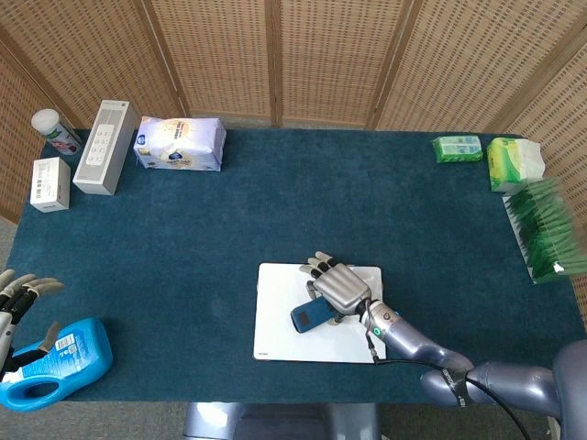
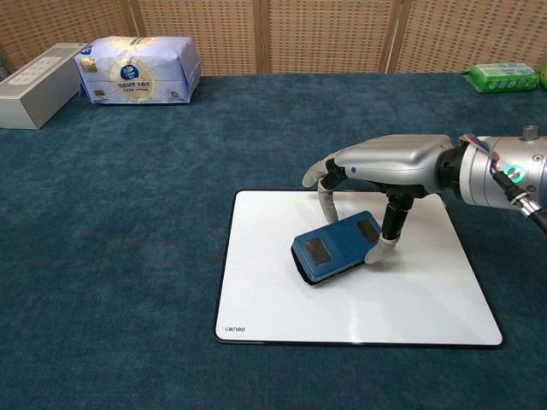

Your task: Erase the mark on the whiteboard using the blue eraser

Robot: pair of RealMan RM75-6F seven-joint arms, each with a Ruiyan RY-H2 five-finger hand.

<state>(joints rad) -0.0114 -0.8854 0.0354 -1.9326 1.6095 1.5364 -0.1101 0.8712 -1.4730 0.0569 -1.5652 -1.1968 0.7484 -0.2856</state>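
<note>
The whiteboard (image 2: 282, 299) lies flat near the desk's (image 2: 128, 222) front edge, right of centre. On it rests the blue eraser (image 2: 336, 248), gripped by the right hand (image 2: 385, 166), whose fingers (image 2: 326, 198) curl down around its far side with the thumb against its right end. The left hand (image 1: 18, 307) hovers at the front left corner, fingers spread and holding nothing, just beside a blue bottle (image 1: 60, 362).

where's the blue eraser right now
The blue eraser lies flat on the whiteboard, near its middle in the chest view, held by the right hand from above. In the head view it sits low and centre on the table.
</note>
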